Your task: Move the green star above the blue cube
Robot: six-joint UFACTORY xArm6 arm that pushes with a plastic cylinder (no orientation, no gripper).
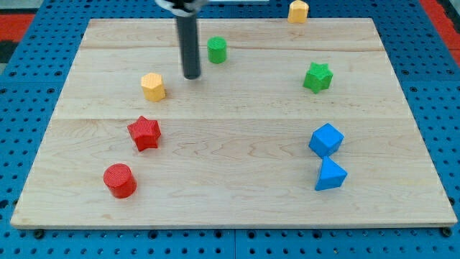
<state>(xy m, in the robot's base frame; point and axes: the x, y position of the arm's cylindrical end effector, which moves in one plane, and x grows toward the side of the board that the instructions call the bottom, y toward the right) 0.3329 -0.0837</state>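
- Blue pegboard surrounds a pale wooden tabletop (237, 180) on which eight small blocks lie, all well apart except the two blue ones.
- We carry no jaws: our arm ends in a straight dark rod that holds nothing, and my tip (191, 76) rests on the wood near the view's top, left of centre.
- My tip stands just left of the green cylinder (217, 50) and up and to the right of the yellow hexagonal block (153, 86); it touches neither.
- The green star (317, 77) lies at the view's right, already above the blue cube (326, 139) but slightly to its left and with bare wood between them.
- The blue triangular block (330, 175) sits just below the blue cube, apparently touching it.
- Elsewhere we see a red star (144, 133), a red cylinder (119, 180), and a second yellow block (298, 11) at the top edge.
- Risk 1: a direct sweep rightward from here would, we judge, pass just below the green cylinder, only narrowly clearing it.
- Risk 2: a contact off the star's centre may spin it or let it slip aside, because its points offer no flat face.
- Risk 3: too long a downward push would drive the star into the blue cube and displace both blue blocks.
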